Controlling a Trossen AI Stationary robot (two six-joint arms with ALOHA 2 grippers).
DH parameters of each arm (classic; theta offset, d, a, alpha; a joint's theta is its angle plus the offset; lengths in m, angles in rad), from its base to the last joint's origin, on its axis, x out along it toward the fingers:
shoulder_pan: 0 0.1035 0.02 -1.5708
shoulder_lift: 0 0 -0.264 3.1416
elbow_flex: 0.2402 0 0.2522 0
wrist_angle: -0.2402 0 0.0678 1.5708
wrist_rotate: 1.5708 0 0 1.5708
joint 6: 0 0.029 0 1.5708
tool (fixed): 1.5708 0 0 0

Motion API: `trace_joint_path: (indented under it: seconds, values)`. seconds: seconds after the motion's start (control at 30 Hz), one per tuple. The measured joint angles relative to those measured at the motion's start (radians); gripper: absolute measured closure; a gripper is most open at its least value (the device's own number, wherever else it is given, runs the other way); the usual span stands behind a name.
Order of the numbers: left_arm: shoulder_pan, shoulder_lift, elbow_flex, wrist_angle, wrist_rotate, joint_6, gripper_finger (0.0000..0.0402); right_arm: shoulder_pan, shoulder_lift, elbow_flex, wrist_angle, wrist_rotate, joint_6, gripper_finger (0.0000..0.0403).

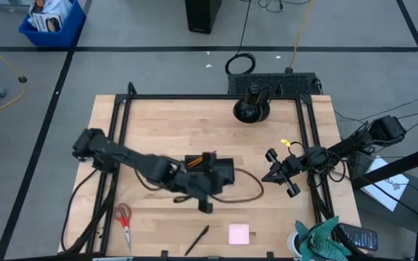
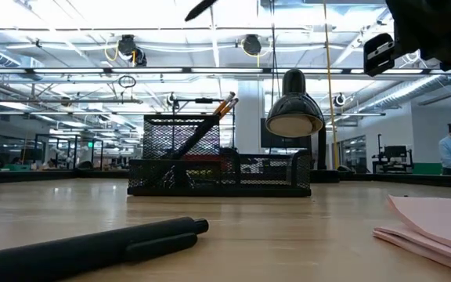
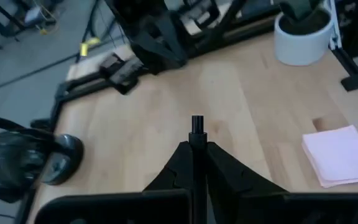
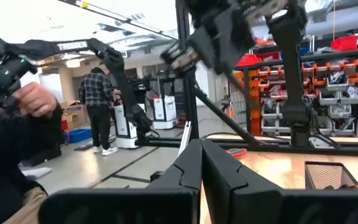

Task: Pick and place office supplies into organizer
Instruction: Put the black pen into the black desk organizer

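High view: the left end effector (image 1: 203, 197) hung just in front of the organizer (image 1: 212, 169) near the table (image 1: 165, 130) centre, its fingers pinching a black pen. The right end effector (image 1: 281, 172) waited near the right side of the table, fingers pressed together and holding nothing. Red-handled scissors (image 1: 125, 222), a second black pen (image 1: 197, 240) and a pink sticky-note pad (image 1: 239, 233) lay along the front edge. A black desk lamp stood at the far edge.

Low view: the mesh organizer (image 2: 219, 163) stood mid-table with orange pencils (image 2: 225, 104) leaning out of its tall compartment. A black pen (image 2: 92, 246) lay in the foreground, the sticky-note pad (image 2: 433, 223) at right.

Left wrist view: the closed fingers (image 3: 225, 168) gripped the held pen (image 3: 197, 127), whose tip projected beyond them above the bare table; the pad (image 3: 340, 155) lay to one side.

Right wrist view: the fingers (image 4: 229, 168) met with nothing between them; a person (image 4: 98, 102) stood in the room beyond.
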Motion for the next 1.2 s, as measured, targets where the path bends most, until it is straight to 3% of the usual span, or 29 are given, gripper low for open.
trace_joint_path:
  seconds: [0.13, 0.23, 0.4, 0.53, 0.77, 1.03, 1.2]
  values:
    - [0.047, -0.103, -0.122, 0.050, 0.035, 0.015, 0.0387, 0.000, 0.000, 0.000, 0.012, 0.000, 0.002, 0.0403]
    - [0.086, -0.205, -0.302, 0.191, 0.057, -0.011, 0.0392, 0.000, 0.000, 0.000, 0.017, -0.003, 0.003, 0.0403]
    - [0.131, -0.335, -0.676, 0.645, 0.162, -0.017, 0.0385, 0.000, 0.000, 0.000, 0.004, -0.003, 0.003, 0.0403]
    - [0.174, -0.357, -0.846, 0.928, 0.210, -0.025, 0.0382, 0.000, 0.000, 0.000, 0.002, -0.003, 0.000, 0.0403]
    - [0.210, -0.357, -0.956, 0.955, 0.223, -0.047, 0.0392, 0.000, 0.000, 0.000, 0.002, -0.003, -0.004, 0.0403]
    - [0.257, -0.356, -0.979, 0.960, 0.224, -0.020, 0.0385, 0.000, 0.000, 0.000, 0.001, 0.026, -0.007, 0.0403]
    - [0.278, -0.356, -0.978, 1.046, 0.306, 0.000, 0.0386, 0.000, 0.000, 0.000, -0.001, 0.023, 0.002, 0.0403]
